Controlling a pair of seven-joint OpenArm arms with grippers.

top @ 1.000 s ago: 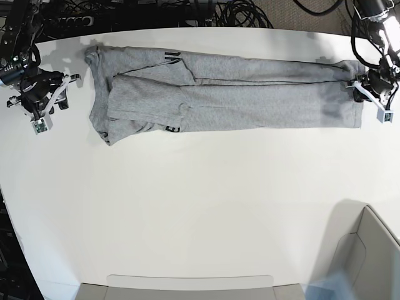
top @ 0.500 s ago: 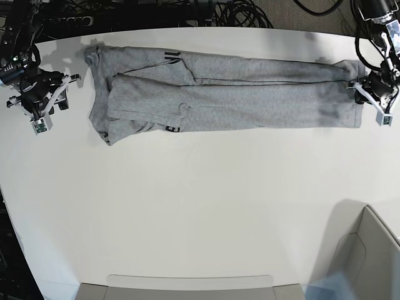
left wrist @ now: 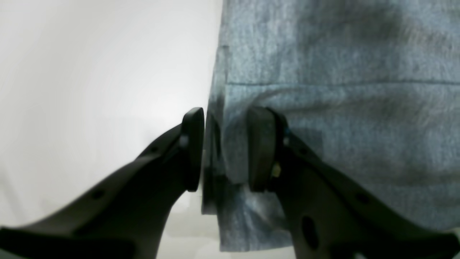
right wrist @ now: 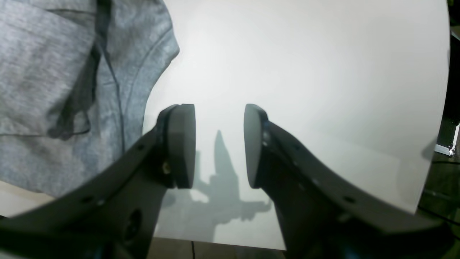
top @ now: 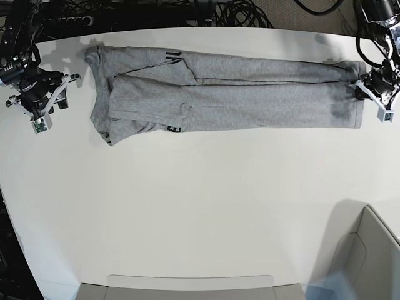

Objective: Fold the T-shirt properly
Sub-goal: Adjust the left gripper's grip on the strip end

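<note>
The heather-grey T-shirt (top: 250,94) lies folded lengthwise into a long strip across the far side of the white table (top: 187,200). Bits of dark lettering (top: 174,128) show at its folds. My left gripper (top: 365,90) is at the strip's right end. In the left wrist view its jaws (left wrist: 226,115) stand a little apart and straddle the hem of the shirt (left wrist: 341,108), with cloth between the pads. My right gripper (top: 62,90) is open and empty above bare table just left of the collar end. The right wrist view shows the same: gripper (right wrist: 219,111) beside the shirt (right wrist: 54,90).
A grey bin (top: 369,256) stands at the near right corner. A flat grey tray (top: 187,287) lies along the near edge. Black cables (top: 237,12) lie behind the table's far edge.
My left gripper has shifted a little to the right at the shirt's right end. The right arm and the shirt have hardly moved.
</note>
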